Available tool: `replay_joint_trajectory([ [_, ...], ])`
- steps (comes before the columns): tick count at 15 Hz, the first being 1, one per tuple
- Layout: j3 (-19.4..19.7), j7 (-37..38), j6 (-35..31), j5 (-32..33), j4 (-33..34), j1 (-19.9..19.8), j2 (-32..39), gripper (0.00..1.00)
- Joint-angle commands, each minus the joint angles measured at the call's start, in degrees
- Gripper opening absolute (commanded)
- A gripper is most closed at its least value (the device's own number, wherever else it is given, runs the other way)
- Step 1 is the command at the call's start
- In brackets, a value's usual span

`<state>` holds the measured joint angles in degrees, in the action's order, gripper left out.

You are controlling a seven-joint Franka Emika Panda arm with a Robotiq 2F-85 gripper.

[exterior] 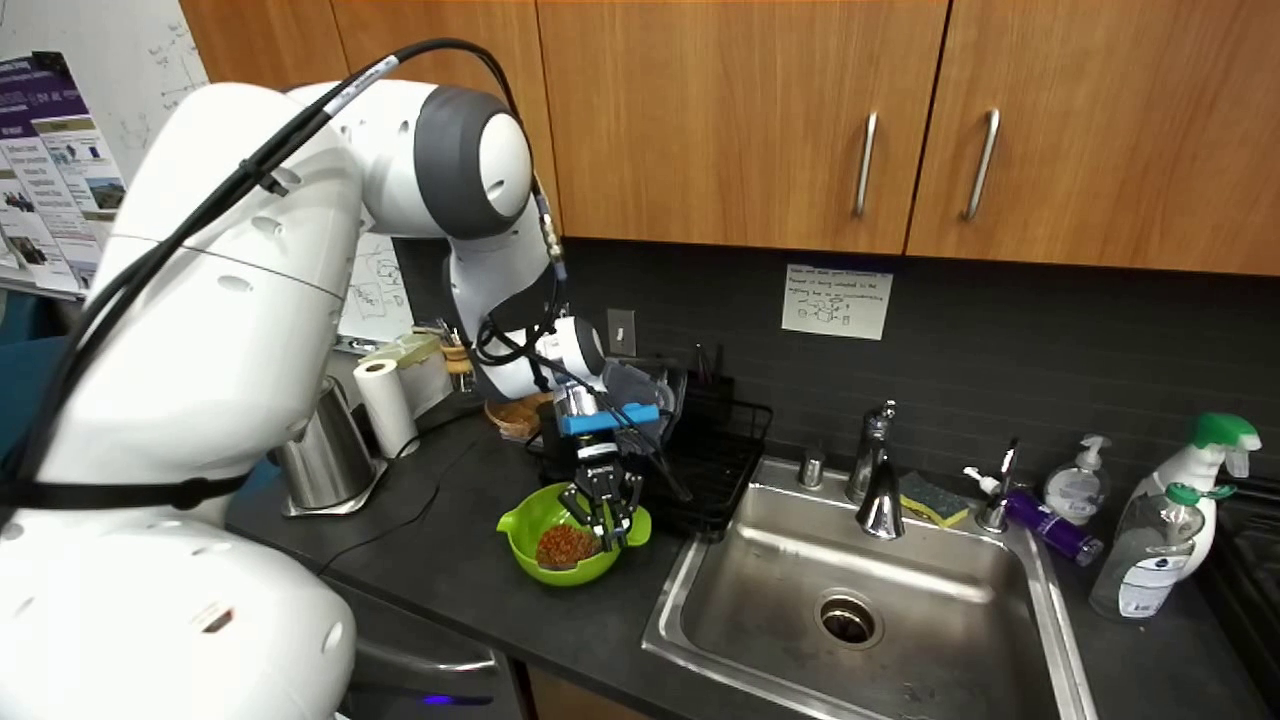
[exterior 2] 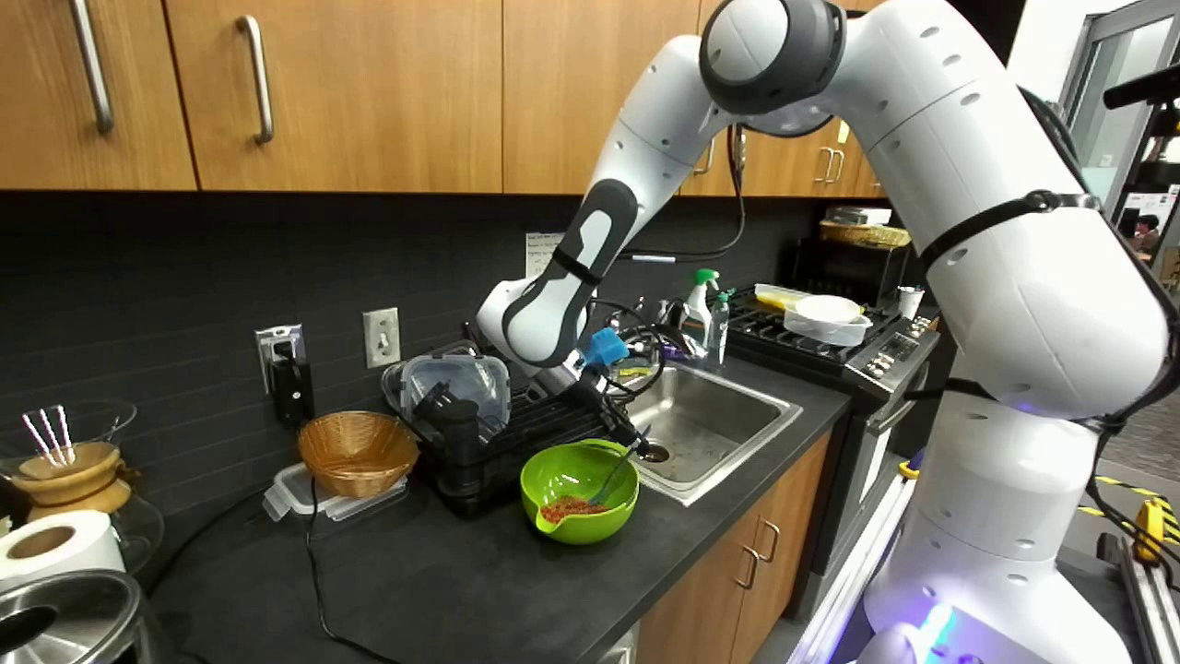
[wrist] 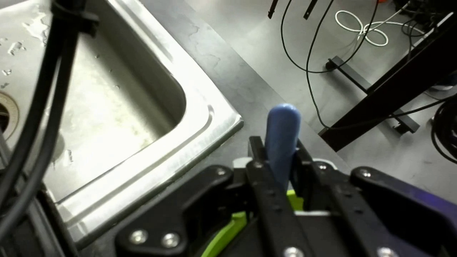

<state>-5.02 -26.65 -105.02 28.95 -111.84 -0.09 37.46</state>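
"Looking first at the black two-finger gripper (wrist: 280, 153) in the wrist view, what does it have?"

"It grips a smooth blue handle with a rounded end (wrist: 284, 123) — one finger at each side, the end standing out past the fingertips."

"And where does this handle lead?"

"In an exterior view, a slim grey-blue shaft (exterior 2: 612, 477) goes down at a slant from the gripper into a round bright green bowl with a pouring lip (exterior 2: 590, 530). Its lower end reaches a heap of small orange-brown pieces (exterior 2: 564, 508) in the bowl. Which kind of utensil it is, I cannot tell."

"Does the gripper touch the bowl?"

"That also I cannot tell."

"What is near?"

"The bowl stands on a dark grey countertop (exterior 2: 433, 590). Just beside it is a black dish rack (exterior: 725, 475), and near it a rectangular stainless steel sink (exterior: 760, 600). A clear plastic container (exterior 2: 484, 378) stands at the rack."

"And more far away?"

"A brown woven basket (exterior 2: 358, 452) is at the rack's side away from the sink. Well apart from the bowl, a silver metal kettle (exterior: 325, 450) stands near a white paper towel roll (exterior: 383, 405); across the sink — a white spray bottle with a green head (exterior: 1185, 465)."
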Motion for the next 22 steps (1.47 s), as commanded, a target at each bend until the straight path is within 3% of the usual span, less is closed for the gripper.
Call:
replay_joint_trajectory([
  [1,0.1,-0.7,2.7,-1.3,-0.1,0.8,0.5,0.05],
  [9,-1.6,-2.6,8.0,-1.5,6.9,2.8,5.1,0.05],
  [15,-2.8,-5.6,8.4,-3.0,12.4,2.9,7.9,0.05],
  [22,-2.7,-6.6,4.3,-5.5,10.8,1.2,5.8,0.05],
])
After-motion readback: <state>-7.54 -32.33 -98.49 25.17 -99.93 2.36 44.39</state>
